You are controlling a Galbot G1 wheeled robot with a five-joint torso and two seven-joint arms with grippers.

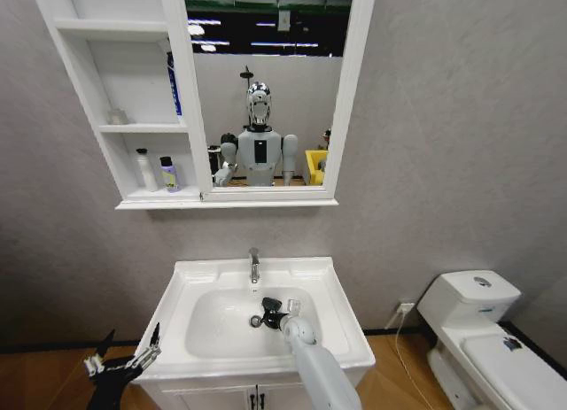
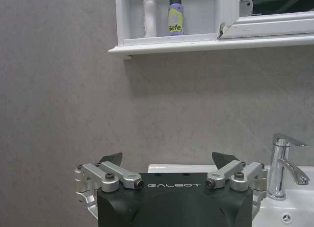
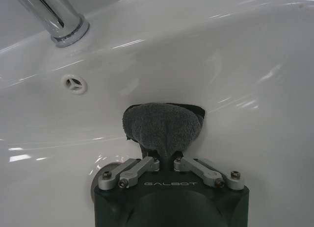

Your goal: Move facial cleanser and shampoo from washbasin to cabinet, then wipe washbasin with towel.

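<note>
— Start at the right pincer (image 3: 164, 151). What is it doing?

— It is clenched on the towel (image 3: 163, 126). The dark grey cloth bunches out past the fingertips and is pressed against the white wall of the bowl, low in the washbasin (image 1: 330, 290). In the head view the right arm reaches down from the front edge into the bowl, with the pincer (image 1: 270, 311) just beside the drain (image 1: 256, 321).

— Which way does the unwiped surface lie from it?

— All around, but mainly ahead: the bowl's wall rises from the cloth towards the tap (image 3: 51, 18) and the small overflow hole (image 3: 74, 83) below it. The towel touches the ceramic directly, so a wipe would be a matter of sliding along the curve, I judge, not of reaching further.

— And the other arm?

— The left pincer (image 1: 124, 361) hangs released, its fingers spread and holding nothing, off the washbasin's front left corner and well apart from the bowl. The right arm is plainly the nearer one for the wiping.

— The bottles?

— A white bottle (image 1: 145, 169) and a purple bottle (image 1: 168, 174) stand upright side by side in the bottom compartment of the cabinet (image 1: 120, 202), beside the mirror (image 1: 266, 91). That part looks done; wiping is the step in hand.
</note>
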